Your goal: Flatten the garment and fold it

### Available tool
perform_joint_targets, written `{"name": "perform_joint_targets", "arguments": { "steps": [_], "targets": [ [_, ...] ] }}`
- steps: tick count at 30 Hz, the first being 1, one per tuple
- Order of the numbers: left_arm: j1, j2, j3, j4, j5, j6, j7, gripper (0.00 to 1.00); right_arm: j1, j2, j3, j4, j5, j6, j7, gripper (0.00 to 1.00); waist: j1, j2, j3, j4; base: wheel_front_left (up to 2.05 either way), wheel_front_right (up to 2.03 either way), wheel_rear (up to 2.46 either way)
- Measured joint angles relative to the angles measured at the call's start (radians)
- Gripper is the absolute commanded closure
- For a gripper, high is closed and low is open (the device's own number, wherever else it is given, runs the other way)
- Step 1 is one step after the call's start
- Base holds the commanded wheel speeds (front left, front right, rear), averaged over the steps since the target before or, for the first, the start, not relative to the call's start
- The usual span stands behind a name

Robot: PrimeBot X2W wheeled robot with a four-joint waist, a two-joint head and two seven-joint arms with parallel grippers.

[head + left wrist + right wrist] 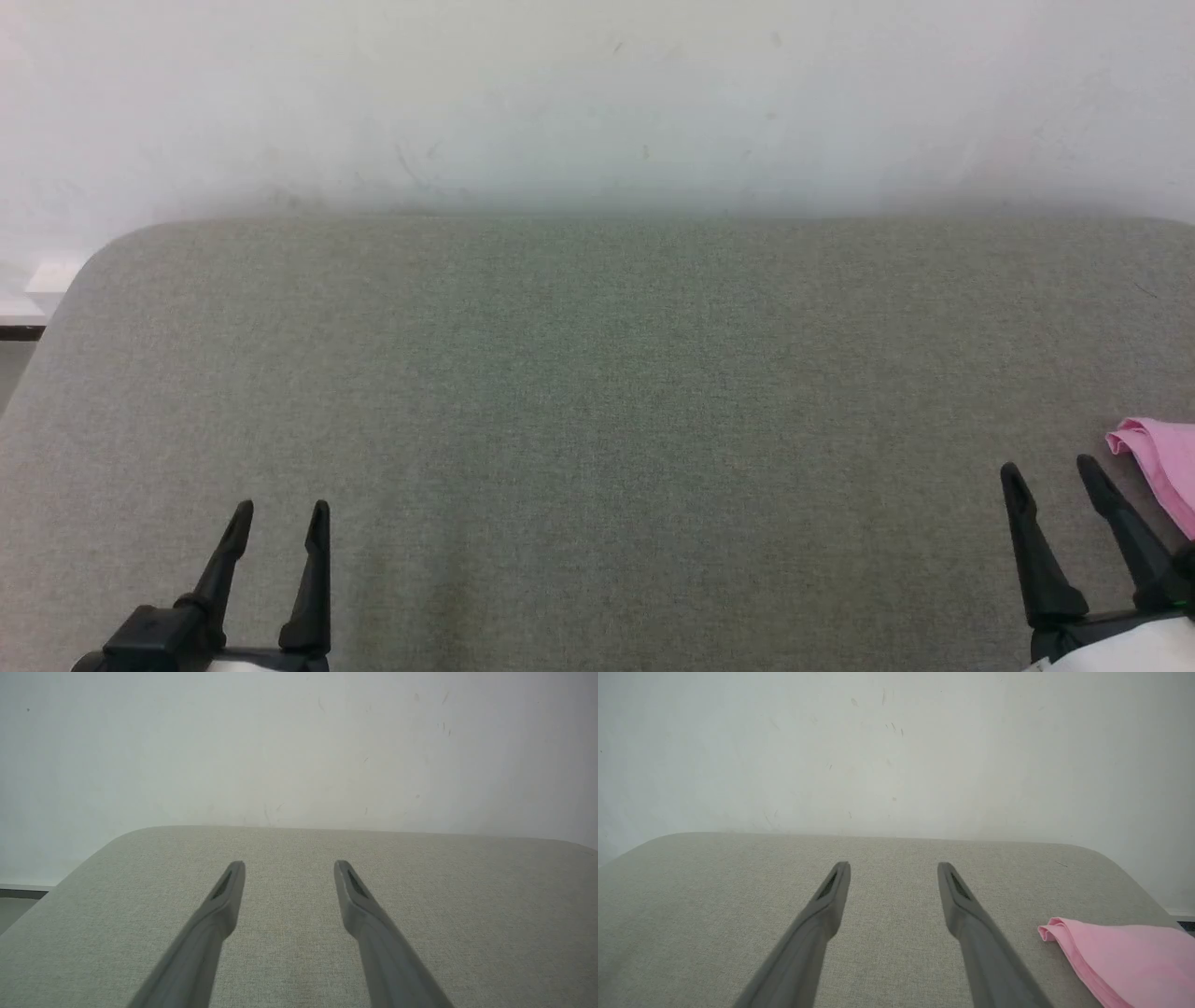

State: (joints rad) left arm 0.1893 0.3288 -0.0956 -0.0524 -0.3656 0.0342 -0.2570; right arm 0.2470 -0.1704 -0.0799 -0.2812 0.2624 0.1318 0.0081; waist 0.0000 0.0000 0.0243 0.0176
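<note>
The garment (1165, 467) is a light pink piece of fabric lying on the grey cushioned surface (597, 373) at the far right edge of the head view, only partly in frame. In the right wrist view the garment (1129, 961) lies flat, in layers, to the right of the fingers. My right gripper (1050, 471) stands open just left of the garment, apart from it, with nothing between its fingers (833, 891). My left gripper (280, 511) is open at the lower left, over bare cushion, also empty; its fingers (229, 891) point at the far wall.
A white wall (597, 93) rises right behind the cushioned surface. The surface's rounded far-left corner (121, 247) drops off toward a pale ledge (37, 289) and floor. The rounded right corner (1111, 858) shows in the right wrist view.
</note>
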Motion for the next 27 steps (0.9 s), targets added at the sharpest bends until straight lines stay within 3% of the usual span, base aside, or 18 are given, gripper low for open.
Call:
{"name": "perform_joint_targets", "arguments": {
  "steps": [6, 7, 27],
  "targets": [
    [-0.004, -0.006, 0.001, 0.023, 0.007, -0.016, 0.0, 0.0, 0.005, 0.028, 0.0, 0.007, -0.012, 0.0, 0.0, 0.0, 0.0, 0.0, -0.002, -0.001, 0.0, 0.0, 0.0],
    [-0.005, -0.005, 0.001, 0.026, 0.007, -0.016, 0.001, 1.0, 0.005, 0.03, 0.001, 0.007, -0.014, 0.0, 0.0, 1.0, 0.0, 0.0, -0.003, -0.001, 0.0, 0.0, 0.0],
    [-0.012, -0.038, 0.006, 0.027, 0.045, -0.016, 0.033, 1.0, -0.016, 0.037, 0.01, 0.04, -0.036, 0.0, 0.0, 1.0, 0.0001, 0.0, -0.006, -0.003, 0.0, 0.0, 0.0]
  ]
}}
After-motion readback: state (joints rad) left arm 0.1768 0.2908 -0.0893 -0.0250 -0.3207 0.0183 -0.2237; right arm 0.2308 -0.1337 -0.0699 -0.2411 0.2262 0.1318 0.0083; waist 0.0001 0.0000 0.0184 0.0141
